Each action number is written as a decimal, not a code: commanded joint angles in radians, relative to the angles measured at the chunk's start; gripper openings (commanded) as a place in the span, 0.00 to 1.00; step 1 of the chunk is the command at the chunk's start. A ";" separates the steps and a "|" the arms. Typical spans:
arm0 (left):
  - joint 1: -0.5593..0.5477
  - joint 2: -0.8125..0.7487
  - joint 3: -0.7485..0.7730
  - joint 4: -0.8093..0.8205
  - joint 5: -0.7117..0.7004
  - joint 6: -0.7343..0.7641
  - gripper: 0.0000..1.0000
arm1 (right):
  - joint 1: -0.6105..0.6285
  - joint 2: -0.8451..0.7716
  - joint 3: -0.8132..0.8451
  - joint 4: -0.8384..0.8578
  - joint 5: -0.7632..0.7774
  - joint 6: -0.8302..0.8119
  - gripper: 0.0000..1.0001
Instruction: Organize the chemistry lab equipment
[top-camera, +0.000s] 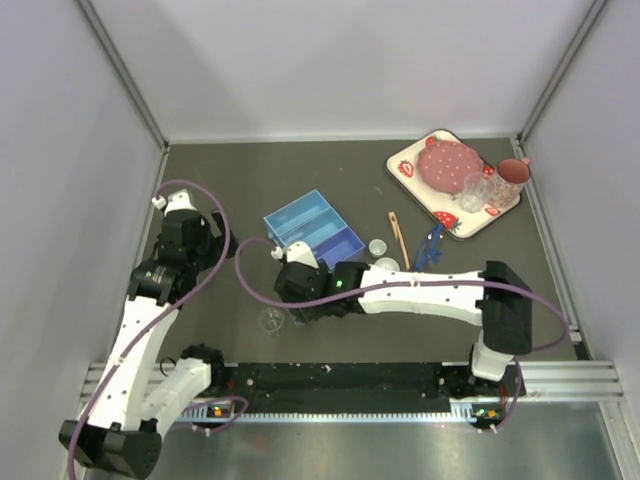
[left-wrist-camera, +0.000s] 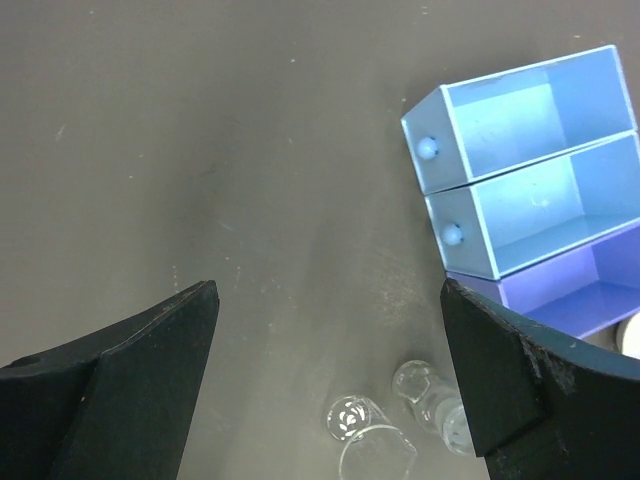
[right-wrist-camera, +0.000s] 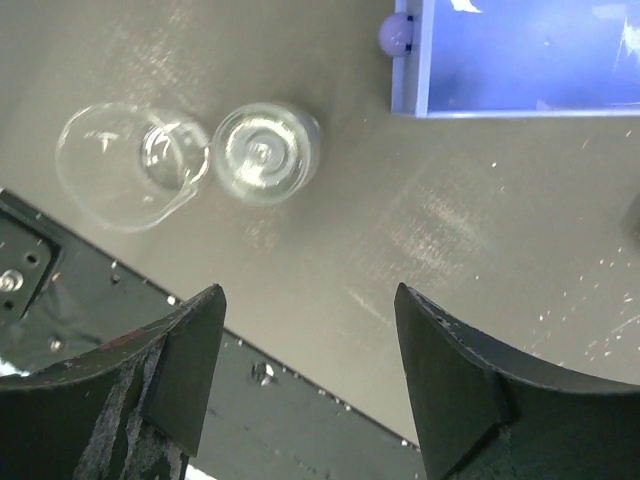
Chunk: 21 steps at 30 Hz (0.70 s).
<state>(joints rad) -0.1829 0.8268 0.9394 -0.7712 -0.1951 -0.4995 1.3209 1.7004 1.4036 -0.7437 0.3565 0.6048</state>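
Overhead, dark table (top-camera: 250, 180); strawberry-print tray (top-camera: 408, 160) at 1 o'clock, not part of the job; blue three-compartment box (top-camera: 312, 232) near centre, its compartments bare as far as the wrist views show; judged: sorting hardly begun. Wooden tongs (top-camera: 399, 238) lie at 3 o'clock of the box, with a blue piece (top-camera: 430, 247) just beyond them and two round dishes (top-camera: 377, 247) alongside; all loose on the table. Lipped clear beaker (right-wrist-camera: 125, 165) and round clear vessel (right-wrist-camera: 265, 150) sit touching at 7 o'clock of the box, near the front edge. Right gripper (right-wrist-camera: 305, 330) hangs above that spot, fingers spread, holding nothing; left gripper (left-wrist-camera: 328, 330) at 9 o'clock, likewise spread and bare. Everything is yet to be placed.
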 joint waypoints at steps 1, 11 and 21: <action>0.011 0.032 0.036 -0.020 -0.089 -0.033 0.98 | -0.031 0.060 0.083 0.015 0.032 0.009 0.70; 0.019 -0.009 0.003 -0.007 -0.141 -0.045 0.98 | -0.055 0.173 0.230 0.015 0.001 0.020 0.78; 0.019 -0.034 -0.031 0.006 -0.099 -0.051 0.98 | -0.069 0.226 0.252 0.007 -0.010 0.050 0.79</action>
<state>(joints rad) -0.1699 0.8139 0.9287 -0.7940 -0.3061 -0.5365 1.2686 1.9106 1.6127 -0.7418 0.3412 0.6262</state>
